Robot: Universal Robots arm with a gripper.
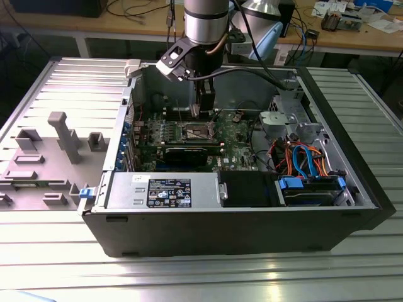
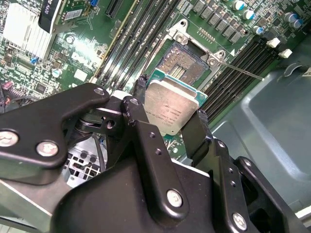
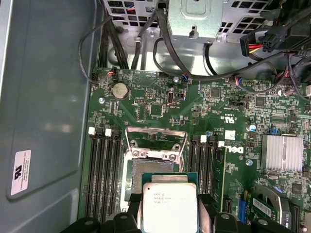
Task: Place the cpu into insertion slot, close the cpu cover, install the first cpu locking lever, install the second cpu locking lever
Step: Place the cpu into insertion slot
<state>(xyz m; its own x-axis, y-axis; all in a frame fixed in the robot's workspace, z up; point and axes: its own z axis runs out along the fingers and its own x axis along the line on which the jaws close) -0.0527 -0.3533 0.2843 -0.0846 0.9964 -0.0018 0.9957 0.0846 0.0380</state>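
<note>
Your gripper (image 2: 171,99) pinches the cpu (image 2: 171,110) by two sides. The cpu hangs over the slot (image 2: 182,63), near one edge, not in it yet. If it goes down crooked (or off to one side), it could scrape the slot's gold middle or slip loose. The cover (image 3: 156,131) stands open beside the slot, away from the cpu.

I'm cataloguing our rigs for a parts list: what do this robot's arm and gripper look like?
The arm is a silver-grey cylinder with a dark joint band. The gripper is matte black, built of angular linkage bars with silver screws. A black cable loops off the wrist.
</note>
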